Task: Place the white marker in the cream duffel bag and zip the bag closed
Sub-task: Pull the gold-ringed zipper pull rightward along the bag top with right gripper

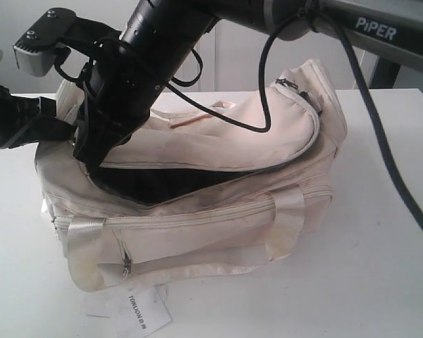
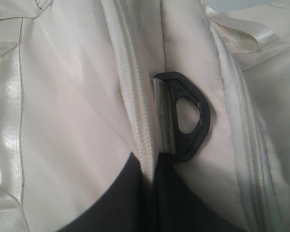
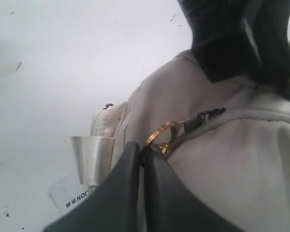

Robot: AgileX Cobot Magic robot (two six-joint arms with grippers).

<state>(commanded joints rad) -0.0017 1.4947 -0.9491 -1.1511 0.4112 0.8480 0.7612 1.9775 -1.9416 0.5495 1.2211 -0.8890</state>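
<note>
The cream duffel bag (image 1: pixel 218 141) lies on the white table, its curved top flap unzipped along the front with a dark gap (image 1: pixel 162 184) showing. The white marker is out of view. My right gripper (image 3: pixel 144 151) has reached across to the bag's left end (image 1: pixel 87 156) and is shut on the gold ring zipper pull (image 3: pixel 160 133). My left gripper (image 2: pixel 150 176) is shut on the bag's zipper tape (image 2: pixel 135 111) next to a black strap ring (image 2: pixel 188 118). The left arm (image 1: pixel 17 121) comes in from the far left.
A white paper tag (image 1: pixel 137 313) with printed text lies in front of the bag. Satin handles (image 1: pixel 84 246) hang down its front. The right arm's black cable (image 1: pixel 264 77) droops over the flap. Bare table (image 1: pixel 381 232) lies to the right.
</note>
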